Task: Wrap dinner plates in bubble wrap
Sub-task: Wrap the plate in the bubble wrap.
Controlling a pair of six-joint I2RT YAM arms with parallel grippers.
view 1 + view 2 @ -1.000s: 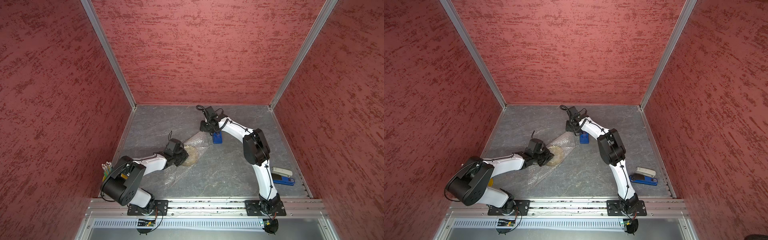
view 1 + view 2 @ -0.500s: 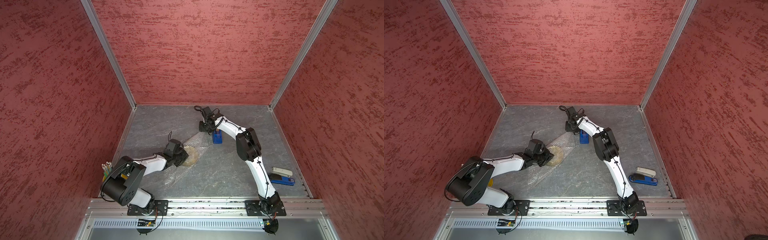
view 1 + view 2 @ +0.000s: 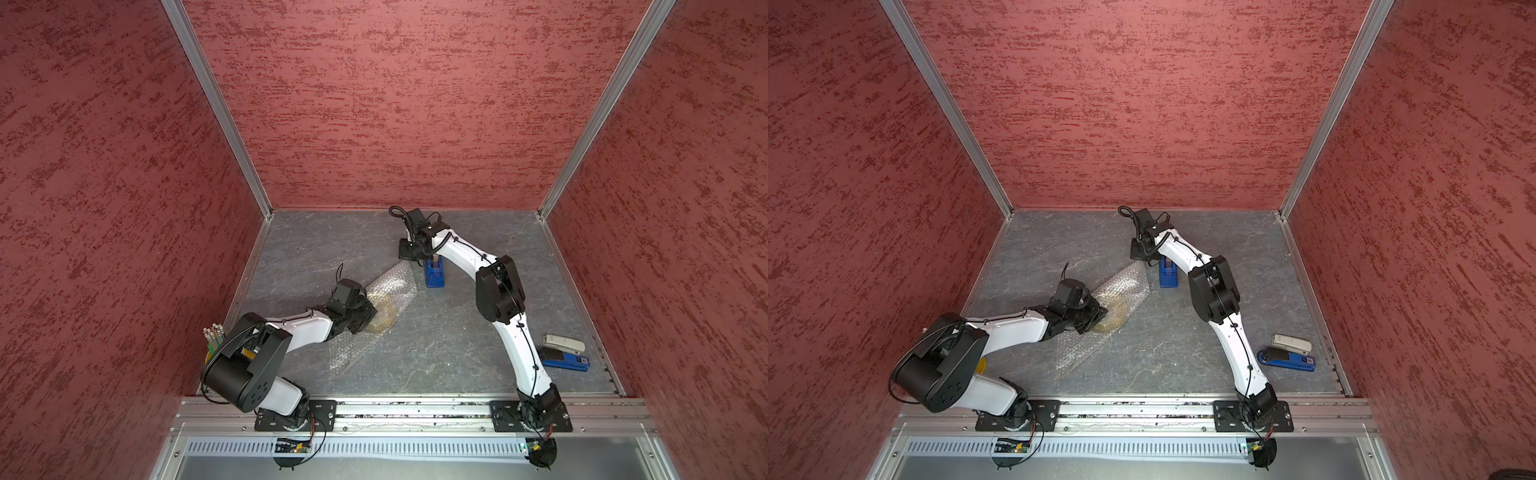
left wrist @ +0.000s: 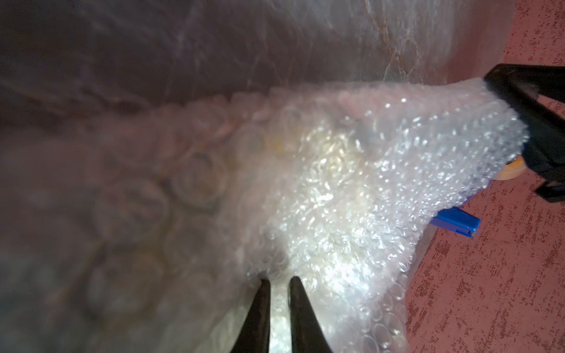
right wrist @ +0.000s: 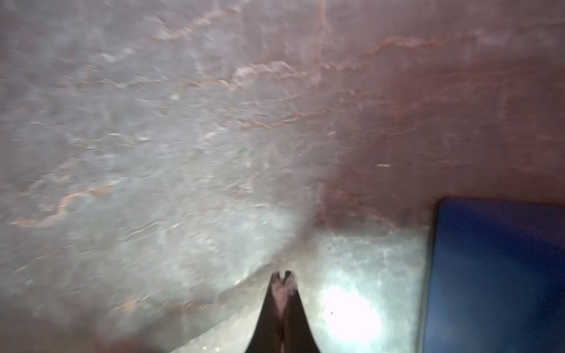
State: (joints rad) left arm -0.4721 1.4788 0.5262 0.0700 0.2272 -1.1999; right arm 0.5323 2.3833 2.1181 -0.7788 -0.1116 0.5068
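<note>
The bubble wrap (image 3: pixel 374 316) lies slantwise on the grey floor in both top views, its middle folded over the yellow dinner plate (image 3: pixel 386 321), which shows through it as a yellow blur (image 4: pixel 321 152). My left gripper (image 3: pixel 369 316) sits low at the plate's edge. In the left wrist view its jaws (image 4: pixel 278 279) stand almost together, pinching a puckered fold of wrap. My right gripper (image 3: pixel 407 261) is at the sheet's far corner, beside the tape dispenser. Its jaws (image 5: pixel 282 273) are shut with whitish film between the tips, and that corner (image 4: pixel 477 91) is lifted.
A blue tape dispenser (image 3: pixel 434 274) stands just right of the wrap's far corner. Near the right wall lie a blue stapler (image 3: pixel 565 360) and a grey one (image 3: pixel 565 344). A yellow pencil cup (image 3: pixel 214 343) stands by the left wall behind my left arm. Red walls close three sides.
My right gripper has gone from part open to shut at the wrap's far corner, and its elbow has shifted. The left arm and plate have not moved.
</note>
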